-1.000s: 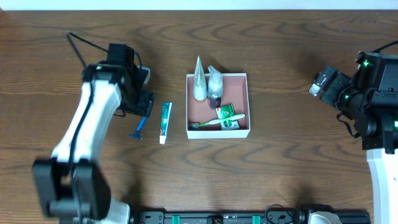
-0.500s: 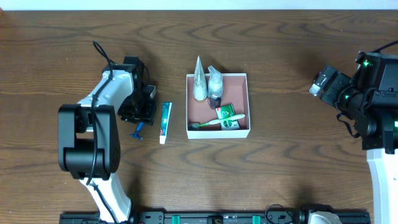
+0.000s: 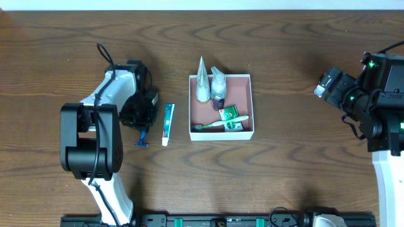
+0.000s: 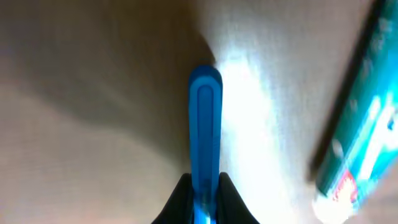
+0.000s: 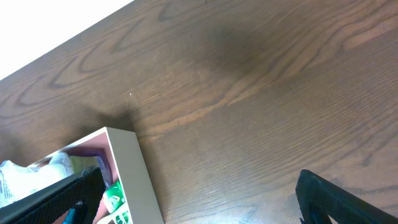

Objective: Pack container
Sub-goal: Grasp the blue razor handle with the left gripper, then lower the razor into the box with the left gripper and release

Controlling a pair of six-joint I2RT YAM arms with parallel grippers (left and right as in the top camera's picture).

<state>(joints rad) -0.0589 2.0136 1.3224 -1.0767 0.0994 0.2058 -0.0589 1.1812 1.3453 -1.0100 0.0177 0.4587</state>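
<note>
The container, a shallow white-walled box with a pinkish floor, sits mid-table and holds a white tube, a small bottle, a green packet and a toothbrush. Left of it lies a teal toothpaste tube. My left gripper is down at the table, shut on the handle of a blue razor. In the left wrist view the black fingertips pinch the blue razor handle. My right gripper hangs open, far right of the container.
The toothpaste tube lies just right of the razor in the left wrist view. The right wrist view shows the container's white wall and bare wood between my wide-apart fingers. The table's far edge runs along the top.
My left gripper has come down over the blue razor and closed on its handle; the razor has shifted slightly toward the front. The right arm has not moved.
</note>
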